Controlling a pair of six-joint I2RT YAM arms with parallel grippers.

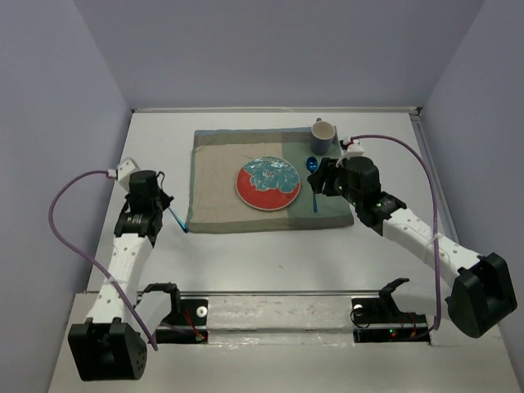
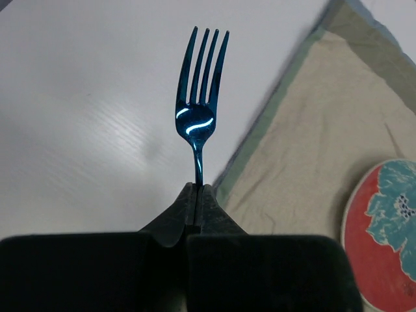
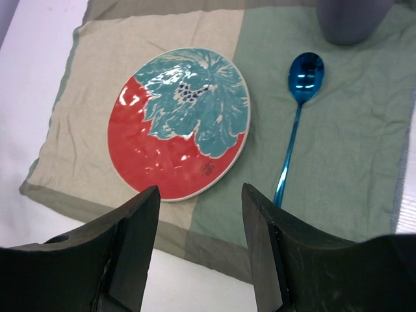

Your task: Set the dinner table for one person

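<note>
The white dinner table (image 1: 246,262) carries a tan-and-green placemat (image 1: 217,192). A red and teal plate (image 1: 268,183) lies on the placemat's middle. A blue spoon (image 1: 312,176) lies right of the plate, and a grey mug (image 1: 323,133) stands at the far right corner. My left gripper (image 1: 166,206) is shut on the handle of a blue fork (image 2: 198,117), held over the bare table (image 2: 84,117) just left of the placemat (image 2: 312,149). My right gripper (image 3: 200,195) is open and empty above the placemat's right part, over the spoon (image 3: 296,123).
Pale lavender walls close the table on the left, back and right. A metal rail (image 1: 278,295) runs along the near edge between the arm bases. The mug (image 3: 351,19) stands just beyond the spoon's bowl.
</note>
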